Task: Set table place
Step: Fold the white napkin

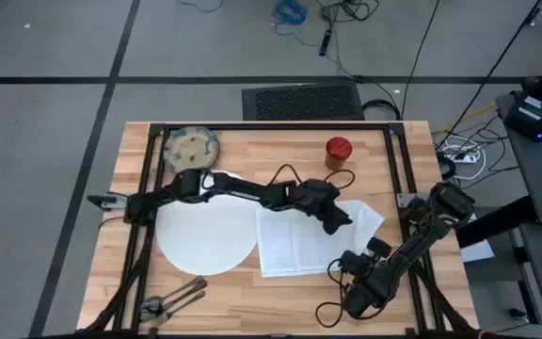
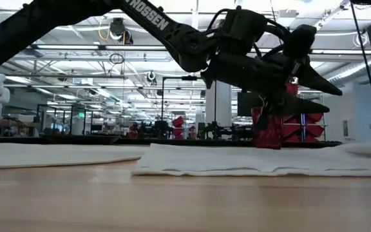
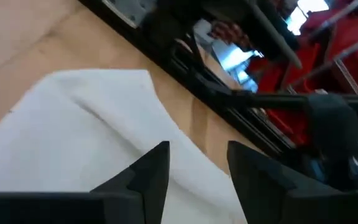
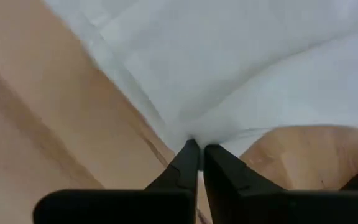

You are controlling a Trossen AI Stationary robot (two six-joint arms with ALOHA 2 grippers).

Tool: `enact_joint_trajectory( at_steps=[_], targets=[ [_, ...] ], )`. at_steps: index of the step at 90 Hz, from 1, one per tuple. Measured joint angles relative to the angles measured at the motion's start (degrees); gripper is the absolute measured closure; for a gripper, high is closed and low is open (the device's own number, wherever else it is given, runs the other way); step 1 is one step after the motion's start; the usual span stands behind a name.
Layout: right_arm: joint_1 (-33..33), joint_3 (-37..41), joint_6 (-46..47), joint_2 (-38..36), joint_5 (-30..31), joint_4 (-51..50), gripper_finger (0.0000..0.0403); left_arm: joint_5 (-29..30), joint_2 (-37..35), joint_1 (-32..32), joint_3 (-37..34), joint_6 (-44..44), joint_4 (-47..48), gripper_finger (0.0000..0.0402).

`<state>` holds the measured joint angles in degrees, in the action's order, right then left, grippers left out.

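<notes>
Around the white napkin [image 1: 304, 240] the pale wooden table [image 1: 393, 311] holds a big white plate [image 1: 205, 235] just at its nine o'clock side, their edges touching or overlapping. A speckled bowl [image 1: 191, 148] sits toward eleven o'clock, a small red cup [image 1: 338, 152] at about one o'clock, well apart from the cloth, and dark cutlery [image 1: 172, 301] lies near the front edge at seven o'clock. Black cables loop over the boards beside both arms.

The left arm reaches across above the plate, and its left gripper [image 1: 340, 221] hangs over the napkin's far right part, fingers [image 3: 151, 171] spread with cloth showing between them; in the low view it rides clear above the fabric. The right gripper [image 4: 199, 155] comes in from five o'clock and has its fingers pinched together on the napkin's near right corner, the cloth bunched at the tips.

The napkin lies mostly flat, rumpled toward its right end. Beyond the table there is grey floor with a dark mat, and a big hall with red bins and ceiling lights.
</notes>
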<state>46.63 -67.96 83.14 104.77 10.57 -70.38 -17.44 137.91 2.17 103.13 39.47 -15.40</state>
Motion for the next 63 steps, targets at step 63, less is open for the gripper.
enact_joint_trajectory(
  at_steps=[63],
  targets=[
    [1.4, 9.3, 10.9, -8.0, -7.9, -8.6, 0.0403, 33.5, -11.5, -10.8, -3.4, -28.3, 68.8, 0.0254]
  ],
)
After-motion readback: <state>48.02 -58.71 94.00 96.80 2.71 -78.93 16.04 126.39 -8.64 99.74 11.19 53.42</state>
